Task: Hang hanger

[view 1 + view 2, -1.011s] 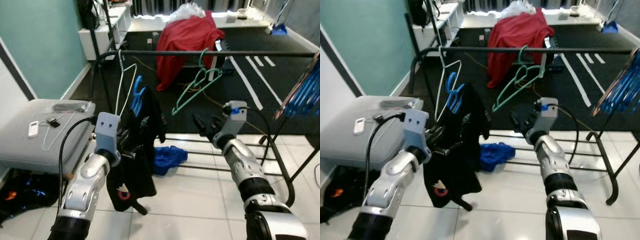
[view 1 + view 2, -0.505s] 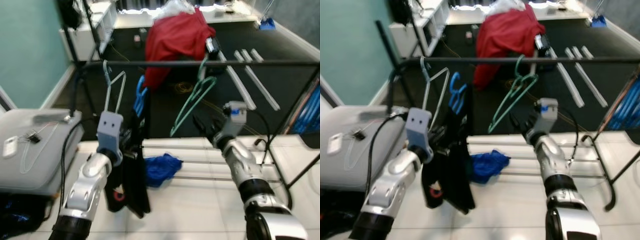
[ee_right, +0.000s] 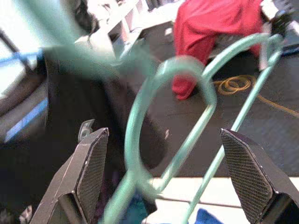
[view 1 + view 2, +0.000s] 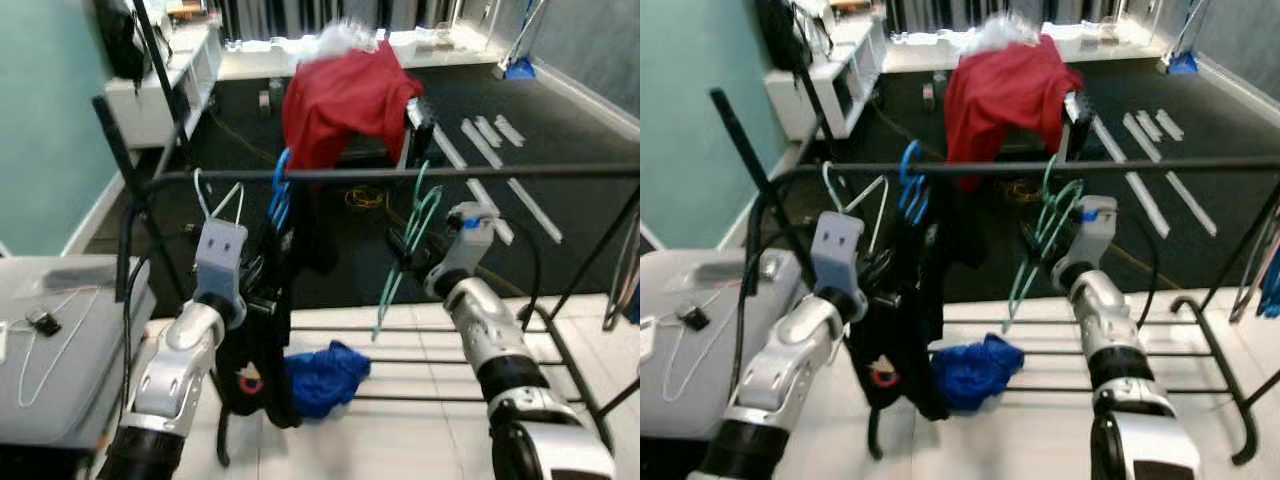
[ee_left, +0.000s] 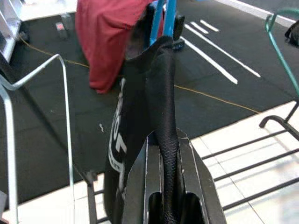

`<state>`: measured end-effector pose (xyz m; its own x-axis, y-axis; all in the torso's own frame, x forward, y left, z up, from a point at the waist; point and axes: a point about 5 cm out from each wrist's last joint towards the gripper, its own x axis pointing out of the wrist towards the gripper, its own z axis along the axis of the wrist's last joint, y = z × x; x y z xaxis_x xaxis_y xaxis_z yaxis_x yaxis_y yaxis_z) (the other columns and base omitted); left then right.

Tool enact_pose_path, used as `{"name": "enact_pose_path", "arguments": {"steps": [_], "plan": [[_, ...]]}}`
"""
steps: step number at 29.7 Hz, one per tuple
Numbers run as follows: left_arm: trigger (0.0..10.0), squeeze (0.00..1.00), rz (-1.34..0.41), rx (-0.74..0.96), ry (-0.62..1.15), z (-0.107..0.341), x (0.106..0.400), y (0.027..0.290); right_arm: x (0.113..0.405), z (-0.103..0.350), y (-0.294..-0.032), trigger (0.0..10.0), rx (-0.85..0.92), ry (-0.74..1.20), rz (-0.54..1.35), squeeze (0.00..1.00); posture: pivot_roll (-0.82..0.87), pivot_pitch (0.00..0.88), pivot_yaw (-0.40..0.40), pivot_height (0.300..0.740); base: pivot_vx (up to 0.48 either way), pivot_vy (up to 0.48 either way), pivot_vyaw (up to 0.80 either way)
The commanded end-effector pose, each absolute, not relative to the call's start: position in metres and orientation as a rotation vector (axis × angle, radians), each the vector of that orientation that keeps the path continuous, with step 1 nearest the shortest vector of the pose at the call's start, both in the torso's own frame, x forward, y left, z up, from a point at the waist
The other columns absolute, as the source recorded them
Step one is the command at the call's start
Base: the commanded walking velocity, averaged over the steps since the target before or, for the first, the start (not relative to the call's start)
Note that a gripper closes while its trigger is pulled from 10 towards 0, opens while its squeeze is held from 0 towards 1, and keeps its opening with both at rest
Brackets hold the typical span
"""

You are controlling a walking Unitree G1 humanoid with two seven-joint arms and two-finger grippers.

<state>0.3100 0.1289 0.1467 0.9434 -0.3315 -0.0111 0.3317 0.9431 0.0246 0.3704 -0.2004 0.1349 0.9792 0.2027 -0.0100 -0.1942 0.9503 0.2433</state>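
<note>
A black rail (image 4: 400, 174) runs across in front of me. On it hang a white wire hanger (image 4: 215, 200) and a green hanger; a blue hanger (image 4: 280, 195) carrying a black garment (image 4: 258, 350) is held up at the rail, not yet hung. My left gripper (image 4: 262, 290) is shut on a fold of the black garment (image 5: 163, 116), just below the blue hanger (image 5: 161, 18). My right gripper (image 4: 412, 262) is open, with its fingers (image 3: 91, 172) wide on either side of the green hanger (image 3: 187, 116), not touching it.
Beyond the rail a red cloth (image 4: 340, 90) is draped over something. A blue cloth (image 4: 320, 375) lies on the rack's lower bars (image 4: 440, 360). At my left is a grey case (image 4: 60, 350), with white shelves (image 4: 150, 90) behind it. Blue hangers (image 4: 1270, 280) hang at the far right.
The whole view has shifted: I have come closer to the rail. My right gripper, earlier below the green hanger, now straddles it. The left gripper still holds the black garment.
</note>
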Motion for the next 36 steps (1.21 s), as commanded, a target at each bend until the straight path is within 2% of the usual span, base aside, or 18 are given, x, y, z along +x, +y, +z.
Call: {"name": "enact_pose_path", "arguments": {"steps": [1,7,13,14,15,16,26,36], "plan": [[10.0,0.00,-0.329,0.017,0.000,0.150,0.311,0.132,0.371,0.134,-0.192,10.0,0.252,0.045,0.225,0.00,-0.08,0.022,0.009,0.740,0.000,0.000,0.00],[10.0,0.00,-0.343,0.013,0.039,0.145,0.308,0.128,0.371,0.133,-0.193,10.0,0.254,0.046,0.223,0.00,-0.08,0.027,0.009,0.740,0.000,0.000,0.00],[10.0,0.00,-0.330,0.033,0.196,0.125,0.302,0.129,0.371,0.133,-0.193,10.0,0.256,0.050,0.222,0.00,-0.08,0.035,0.008,0.740,0.000,0.000,0.00],[10.0,0.21,-0.334,0.032,0.218,0.122,0.301,0.129,0.371,0.133,-0.193,10.0,0.257,0.050,0.222,0.00,-0.08,0.035,0.009,0.740,0.000,0.000,0.00],[10.0,0.21,-0.334,0.032,0.218,0.122,0.301,0.129,0.371,0.133,-0.193,10.0,0.257,0.050,0.222,0.00,-0.08,0.035,0.009,0.740,0.000,0.000,0.00],[10.0,1.00,-0.344,0.032,0.237,0.120,0.300,0.128,0.371,0.133,-0.193,10.0,0.257,0.050,0.222,0.00,-0.08,0.037,0.010,0.740,0.000,0.000,0.00],[10.0,1.00,-0.382,0.024,0.275,0.118,0.295,0.123,0.371,0.133,-0.193,10.0,0.262,0.050,0.218,0.00,-0.08,0.039,0.015,0.740,0.000,0.000,0.00],[10.0,1.00,-0.398,-0.037,0.167,0.132,0.277,0.128,0.372,0.134,-0.193,10.0,0.262,0.055,0.221,0.00,-0.07,0.041,0.003,0.740,0.000,0.000,0.00]]}}
